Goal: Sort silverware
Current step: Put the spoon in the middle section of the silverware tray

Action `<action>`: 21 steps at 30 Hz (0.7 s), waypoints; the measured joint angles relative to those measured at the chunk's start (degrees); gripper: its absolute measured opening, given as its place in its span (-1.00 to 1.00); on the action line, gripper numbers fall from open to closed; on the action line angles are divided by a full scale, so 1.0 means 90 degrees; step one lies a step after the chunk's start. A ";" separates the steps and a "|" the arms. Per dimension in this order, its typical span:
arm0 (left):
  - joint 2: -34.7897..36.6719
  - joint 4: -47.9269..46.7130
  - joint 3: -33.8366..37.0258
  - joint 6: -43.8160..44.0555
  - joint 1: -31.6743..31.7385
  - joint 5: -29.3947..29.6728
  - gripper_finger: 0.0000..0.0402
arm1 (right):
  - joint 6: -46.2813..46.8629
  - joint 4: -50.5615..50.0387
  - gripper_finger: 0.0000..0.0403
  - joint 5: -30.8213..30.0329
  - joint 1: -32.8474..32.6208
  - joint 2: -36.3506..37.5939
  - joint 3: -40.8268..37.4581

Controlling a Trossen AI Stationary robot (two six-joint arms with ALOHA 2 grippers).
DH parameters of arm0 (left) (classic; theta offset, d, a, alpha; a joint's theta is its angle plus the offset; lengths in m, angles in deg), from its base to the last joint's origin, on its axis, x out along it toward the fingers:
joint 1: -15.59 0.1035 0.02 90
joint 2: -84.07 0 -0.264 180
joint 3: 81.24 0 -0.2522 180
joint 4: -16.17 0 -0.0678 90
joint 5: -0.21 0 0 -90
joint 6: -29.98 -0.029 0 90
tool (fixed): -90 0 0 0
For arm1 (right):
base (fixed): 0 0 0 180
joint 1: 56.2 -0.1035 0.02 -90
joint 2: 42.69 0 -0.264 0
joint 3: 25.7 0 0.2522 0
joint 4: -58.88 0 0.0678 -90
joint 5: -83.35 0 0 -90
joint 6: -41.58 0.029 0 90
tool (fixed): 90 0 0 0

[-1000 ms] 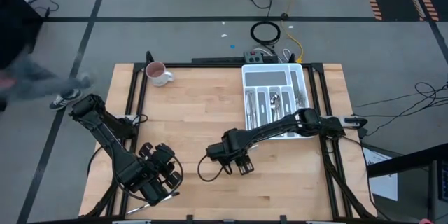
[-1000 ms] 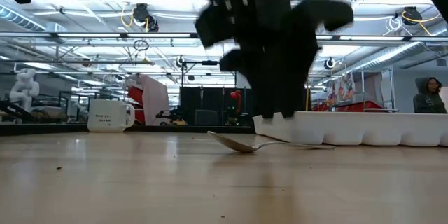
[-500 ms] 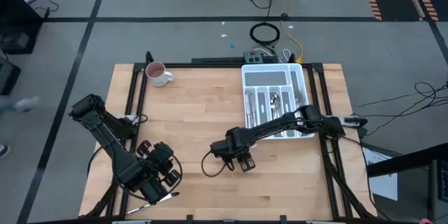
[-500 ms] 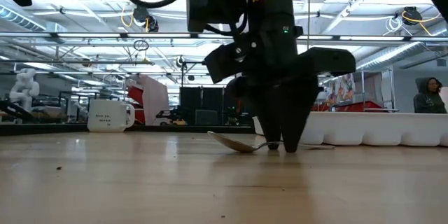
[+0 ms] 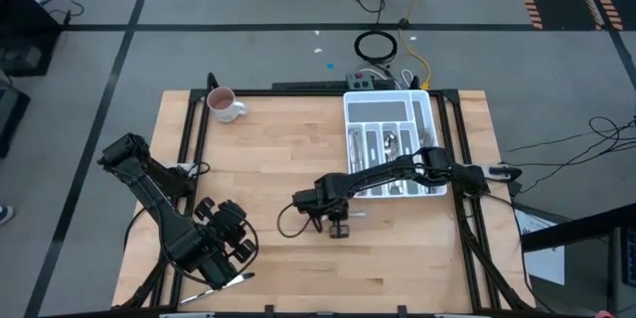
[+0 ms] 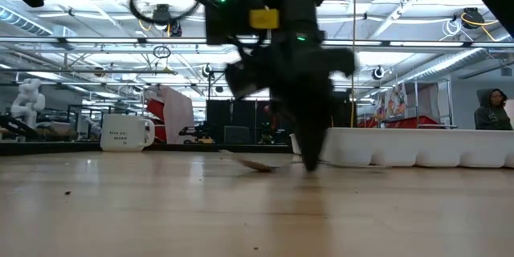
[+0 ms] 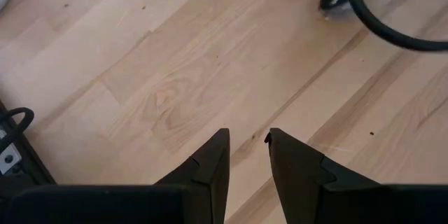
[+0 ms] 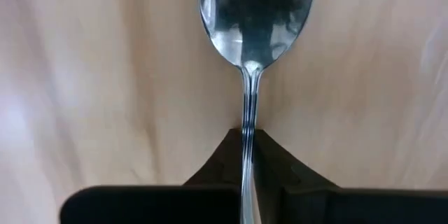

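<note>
A shiny spoon [image 8: 255, 14] lies on the wooden table near its middle, its bowl [image 6: 253, 163] pointing toward the table's left. My right gripper [image 5: 338, 225] stands over it, fingers down and shut on its handle. Near the front left corner my left gripper [image 7: 246, 137] hovers over bare wood, with a narrow gap between its fingers and nothing in it. More silverware lies in the slots of the white tray [image 5: 430, 109] at the far right. My right gripper pinches the spoon's handle [image 8: 246, 134] between its two fingers, a short way behind the bowl. The fingers [image 6: 310, 154] come from above and point down at the table. The spoon stays low at the table top, its bowl toward the left.
A white-and-pink mug [image 5: 224, 105] stands at the table's far left. The tray sits along the far right edge. Bare wood lies between the two grippers and along the front edge. A black cable loop [image 5: 288, 225] hangs off the right wrist.
My right gripper has come down onto the table and shut its fingers on the spoon's handle, turning a little at the wrist. The spoon has shifted slightly toward the table's left.
</note>
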State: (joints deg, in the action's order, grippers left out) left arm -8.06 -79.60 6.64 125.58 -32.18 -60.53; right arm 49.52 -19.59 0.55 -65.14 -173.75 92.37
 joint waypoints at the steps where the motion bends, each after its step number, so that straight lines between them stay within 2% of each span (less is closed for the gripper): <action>1: 0.0000 0.0003 0.0000 0.0003 0.0002 0.0002 -0.47 | 0.0189 0.0100 -0.99 0.0024 -0.0006 -0.0013 0.0170; 5: 0.0000 0.0005 0.0000 0.0004 0.0000 0.0005 -0.47 | 0.0963 0.0031 -1.00 0.0101 0.0022 0.0035 0.0757; 8: 0.0000 0.0005 0.0000 0.0006 0.0002 0.0007 -0.47 | 0.1147 -0.0068 -1.00 0.0093 0.0136 0.0027 0.1145; 15: 0.0000 0.0062 0.0002 0.0011 0.0000 0.0007 -0.47 | 0.1859 -0.0880 -1.00 0.0236 0.0577 0.0029 0.2082; 21: 0.0000 0.0066 0.0002 0.0011 0.0001 0.0007 -0.47 | 0.1936 -0.1643 -1.00 -0.0245 0.1094 0.0054 0.2987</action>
State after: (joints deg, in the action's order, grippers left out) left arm -8.06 -79.01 6.66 125.68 -32.16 -60.47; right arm 66.94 -34.37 -1.66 -55.29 -173.27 119.26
